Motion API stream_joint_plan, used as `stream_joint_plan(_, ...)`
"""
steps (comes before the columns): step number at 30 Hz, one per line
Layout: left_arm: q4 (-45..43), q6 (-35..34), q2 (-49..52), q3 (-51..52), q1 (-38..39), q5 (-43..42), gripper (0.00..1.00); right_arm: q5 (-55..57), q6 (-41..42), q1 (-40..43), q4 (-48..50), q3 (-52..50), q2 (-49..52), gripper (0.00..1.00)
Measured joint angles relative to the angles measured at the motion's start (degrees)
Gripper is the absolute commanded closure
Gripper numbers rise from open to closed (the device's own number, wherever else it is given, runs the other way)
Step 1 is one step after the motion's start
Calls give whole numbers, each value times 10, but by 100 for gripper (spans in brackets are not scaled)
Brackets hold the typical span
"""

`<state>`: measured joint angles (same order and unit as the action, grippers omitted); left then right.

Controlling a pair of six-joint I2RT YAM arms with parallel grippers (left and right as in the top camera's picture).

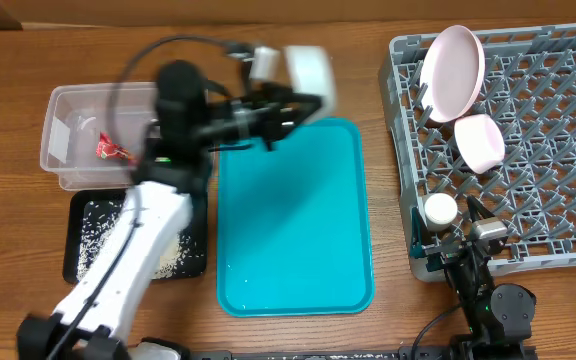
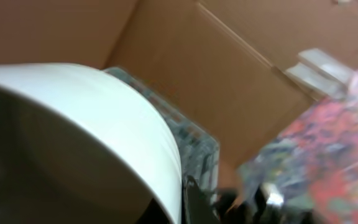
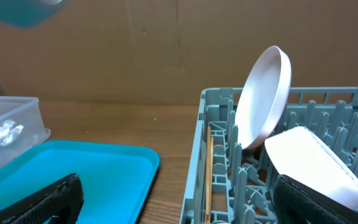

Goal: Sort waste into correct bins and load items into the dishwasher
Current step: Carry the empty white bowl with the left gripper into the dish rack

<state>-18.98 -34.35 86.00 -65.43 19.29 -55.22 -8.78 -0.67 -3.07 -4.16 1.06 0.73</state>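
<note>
The left gripper is clamped on the rim of the pale greyish round bowl, aloft over the 12 o'clock edge of the teal plastic tray. Blur hides where its mouth points. The right gripper, spread wide and empty, sits by the 7 o'clock corner of the grey pegged dish rack.

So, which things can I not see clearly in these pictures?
- White bowl in the left hand: blurred by motion overhead; cut off by the frame in the left wrist view.
- Black tray: the left arm covers its middle overhead.
- Chopsticks: too thin to find overhead.
</note>
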Motion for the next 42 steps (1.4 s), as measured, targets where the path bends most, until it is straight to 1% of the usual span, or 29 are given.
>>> stream_joint_plan(3, -71, -83, 60, -27, 44, 20, 96, 0, 0, 0, 0, 0, 0, 0)
stream_joint_plan(6, -92, -147, 154, -89, 73, 27, 96, 0, 0, 0, 0, 0, 0, 0)
stream_joint_plan(10, -99, -200, 269, -178, 100, 34, 96, 0, 0, 0, 1, 0, 0, 0)
stream_joint_plan(13, -106, -228, 330, -240, 117, 42, 96, 0, 0, 0, 0, 0, 0, 0)
stream_joint_plan(17, -113, -254, 383, -302, 139, 51, 96, 0, 0, 0, 0, 0, 0, 0)
stream_joint_plan(21, -169, -267, 418, -326, 153, 58, 96, 0, 0, 0, 0, 0, 0, 0)
stream_joint_plan(22, -171, -271, 424, -328, 156, 60, 96, 0, 0, 0, 0, 0, 0, 0)
stream_joint_plan(31, -152, -286, 465, -329, 159, 71, 96, 0, 0, 0, 0, 0, 0, 0)
stream_joint_plan(33, -147, -286, 468, -329, 159, 71, 93, 0, 0, 0, 0, 0, 0, 0)
stream_joint_plan(39, -83, -285, 469, -331, 159, 75, 92, 0, 0, 0, 0, 0, 0, 0)
stream_joint_plan(40, -74, -285, 469, -331, 159, 76, 92, 0, 0, 0, 0, 0, 0, 0)
stream_joint_plan(41, -66, -285, 469, -331, 159, 76, 84, 0, 0, 0, 0, 0, 0, 0)
stream_joint_plan(42, -61, -283, 469, -331, 159, 77, 70, 0, 0, 0, 0, 0, 0, 0)
